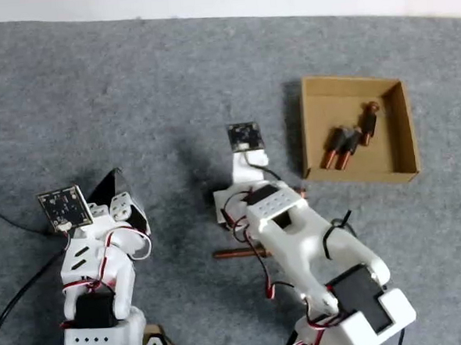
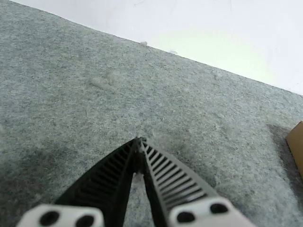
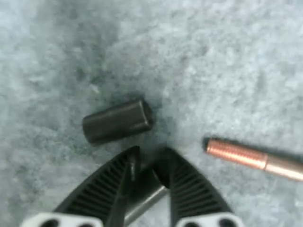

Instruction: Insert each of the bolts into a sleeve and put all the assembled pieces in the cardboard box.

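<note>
The black sleeve [image 3: 117,121] lies on its side on the grey mat [image 1: 131,85], just ahead of the right gripper [image 3: 149,158], whose jaws stand narrowly apart and are closing on a second black sleeve. The copper bolt [image 3: 251,156] lies near it, not touching. Jaws this narrow could nudge the sleeve ahead and roll it away. The left gripper [image 2: 140,142] is closed and empty. The cardboard box [image 1: 360,177] sits far right.

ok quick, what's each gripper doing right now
Left gripper: shut, holding nothing.
Right gripper: nearly shut, closing on a black sleeve, just short of another.
</note>
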